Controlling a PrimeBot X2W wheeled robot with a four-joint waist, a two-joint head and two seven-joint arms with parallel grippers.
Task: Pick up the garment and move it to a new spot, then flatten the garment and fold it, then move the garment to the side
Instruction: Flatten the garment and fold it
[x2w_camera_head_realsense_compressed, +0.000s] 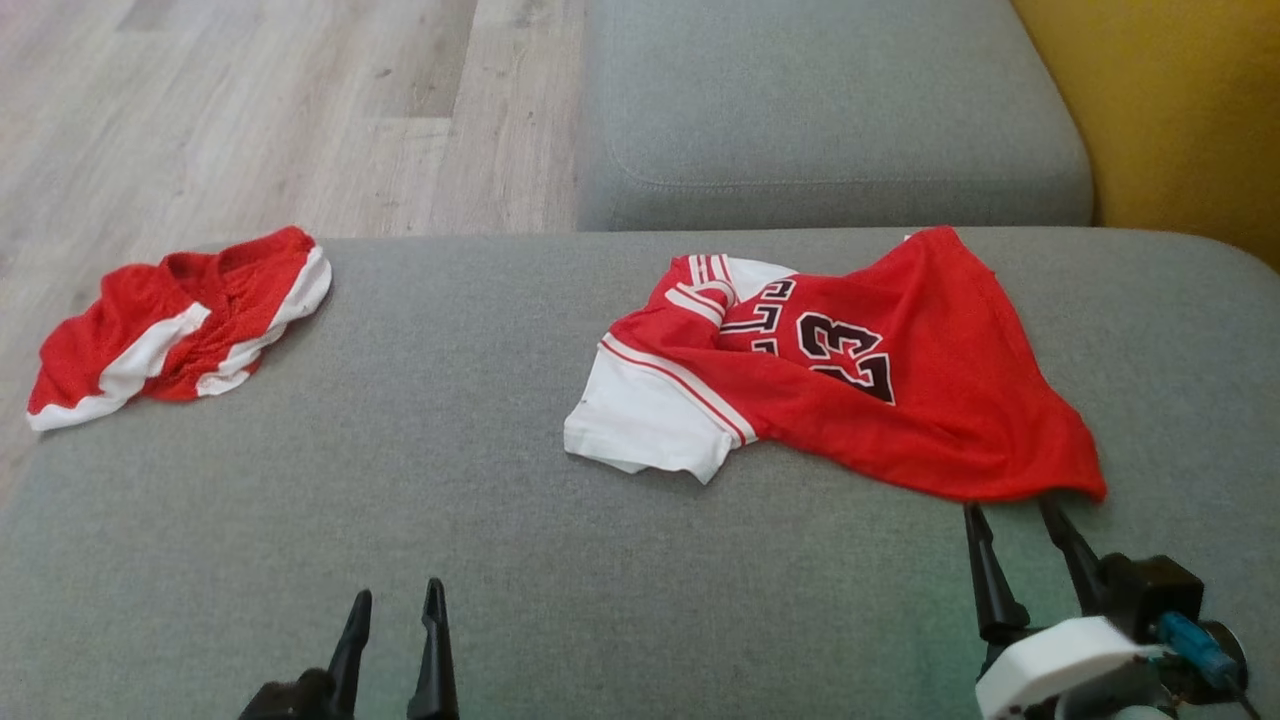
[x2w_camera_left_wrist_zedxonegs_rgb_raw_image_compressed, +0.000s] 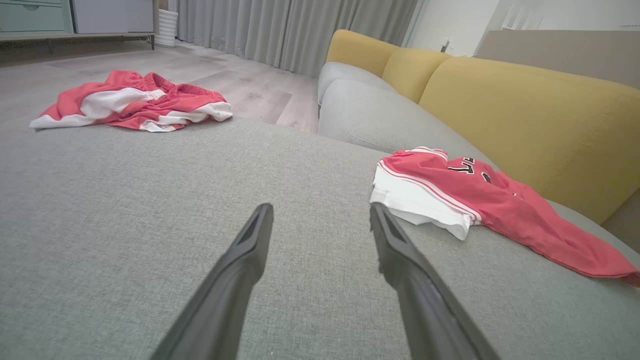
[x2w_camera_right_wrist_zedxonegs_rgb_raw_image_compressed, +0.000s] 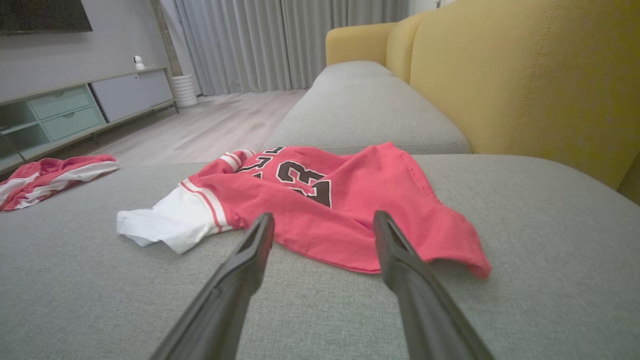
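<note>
Currently the red number-23 jersey lies crumpled on the grey sofa cushion, at 2 o'clock in head view. Right gripper spread wide, empty, hem just beyond at its 12 o'clock, probably lined up for the pick. Left gripper wide, empty, parked at 7 o'clock. Red shorts at 10 o'clock, well apart.

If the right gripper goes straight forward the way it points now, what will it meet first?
Most likely the near hem of the red jersey, just ahead of the right gripper on the sofa cushion.
</note>
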